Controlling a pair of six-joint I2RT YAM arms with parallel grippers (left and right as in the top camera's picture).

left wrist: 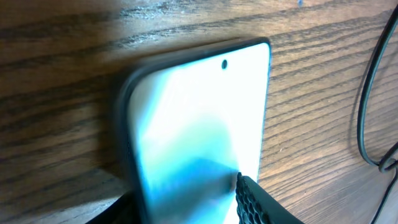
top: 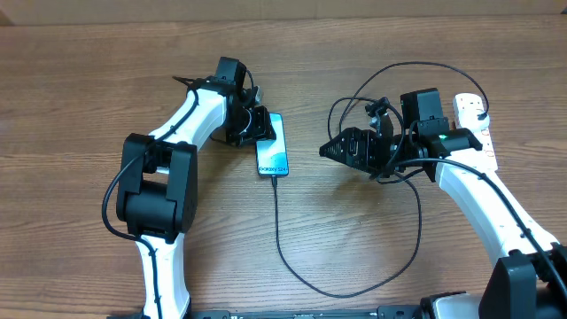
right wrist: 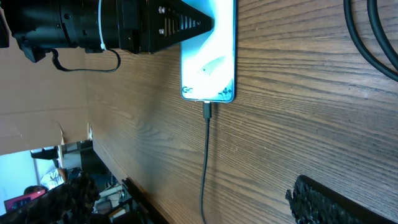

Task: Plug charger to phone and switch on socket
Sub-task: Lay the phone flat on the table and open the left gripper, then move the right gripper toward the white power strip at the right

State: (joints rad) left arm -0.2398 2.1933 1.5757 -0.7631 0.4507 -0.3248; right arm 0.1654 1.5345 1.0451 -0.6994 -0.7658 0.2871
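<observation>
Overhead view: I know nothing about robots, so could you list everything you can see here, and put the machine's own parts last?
phone: one, black-edged with a lit blue-white screen, flat at table centre
charger cable: one, thin black, joined to the phone's near end, loops toward the right
power strip: one, white, far right edge
table: one, brown wood, under everything
left arm: one, white and black, left side
right arm: one, white and black, right side
left tool: one, black, at the phone's far end
right tool: one, black, open, right of the phone

Phone (left wrist: 199, 124) lit, on wood tbl (left wrist: 62, 74); hand fingertip (left wrist: 256, 200) at btm-rt edge.
</observation>
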